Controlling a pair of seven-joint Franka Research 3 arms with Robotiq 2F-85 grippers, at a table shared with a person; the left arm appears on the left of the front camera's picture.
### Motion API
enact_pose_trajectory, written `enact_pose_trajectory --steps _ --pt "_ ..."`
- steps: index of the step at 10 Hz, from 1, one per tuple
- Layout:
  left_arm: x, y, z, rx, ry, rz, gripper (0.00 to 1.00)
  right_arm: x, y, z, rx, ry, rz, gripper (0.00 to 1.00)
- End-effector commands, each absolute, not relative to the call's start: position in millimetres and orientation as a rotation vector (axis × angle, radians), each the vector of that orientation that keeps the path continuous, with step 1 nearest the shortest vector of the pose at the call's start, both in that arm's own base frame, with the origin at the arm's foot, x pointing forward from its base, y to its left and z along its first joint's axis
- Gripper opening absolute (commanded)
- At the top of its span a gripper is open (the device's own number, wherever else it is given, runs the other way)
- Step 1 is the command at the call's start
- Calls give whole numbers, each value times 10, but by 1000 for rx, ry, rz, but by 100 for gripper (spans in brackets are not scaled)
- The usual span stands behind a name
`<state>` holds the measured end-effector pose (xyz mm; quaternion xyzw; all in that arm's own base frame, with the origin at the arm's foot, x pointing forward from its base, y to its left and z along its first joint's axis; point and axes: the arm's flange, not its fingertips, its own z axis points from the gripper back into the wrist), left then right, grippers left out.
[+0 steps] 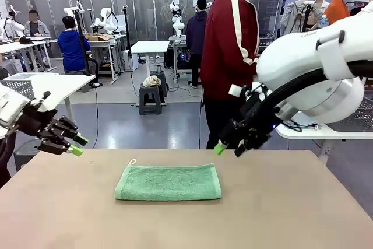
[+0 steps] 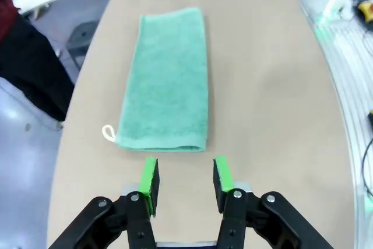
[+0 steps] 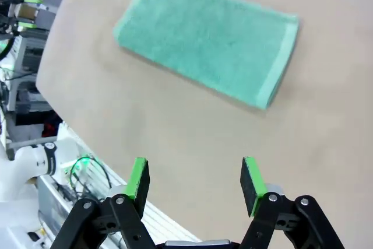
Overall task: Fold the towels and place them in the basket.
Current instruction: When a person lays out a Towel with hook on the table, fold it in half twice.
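**Table** point(image 1: 291, 214): tan top. Wide open surface to the left, to the right and on the robot's side of the single item, and a narrower strip along the far edge.

**Towel** point(image 1: 168, 182): mint-green terry, folded into a flat rectangle. It lies mid-table nearer the far edge, with its long side parallel to that edge.

**Left gripper** point(image 1: 77, 145): raised over the table's left end, fingers angled right and down, well apart from the towel. Jaws parted, nothing between them.

**Right gripper** point(image 1: 227, 148): raised over the far edge near the towel's right end, pointing down and left. Jaws spread wider, empty.

**Person** point(image 1: 232, 45): seen in the front view in a red jacket with a white sleeve stripe, standing at the far side.

**Wrist views**: the left shows a white loop point(image 2: 108, 133) lying off the towel's corner. The right shows a paler hem band along one short end.
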<state>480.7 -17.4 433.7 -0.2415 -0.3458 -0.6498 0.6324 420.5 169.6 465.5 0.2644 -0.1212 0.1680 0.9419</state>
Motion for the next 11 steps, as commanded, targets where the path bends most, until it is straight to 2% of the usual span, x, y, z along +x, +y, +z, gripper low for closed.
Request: enact_pose_trajectory --steps 1,2,3,4,8,9,10,11 --pt "4982 5 4216 -658 -826 -1410 50 4336 1755 4529 611 -139 288 79" --pt "4984 62 4139 -706 -850 -1392 50 4362 1740 4527 632 -174 328 79" --pt "5015 84 4045 -759 -870 -1374 50 4224 1727 4507 558 -186 318 79" --pt "5054 55 3969 -804 -884 -1370 50 4224 1727 4507 558 -186 318 79" --pt "5161 17 3729 -726 -971 -1590 50 4224 1727 4507 558 -186 318 79" --pt "5179 1 3713 -730 -978 -1611 50 4245 1735 4519 574 -180 316 79" --pt "5119 -23 3749 -740 -916 -1522 50 4269 1825 4491 513 -194 309 79" --pt "5119 -23 3749 -740 -916 -1522 50 4334 1943 4448 444 -198 283 79"
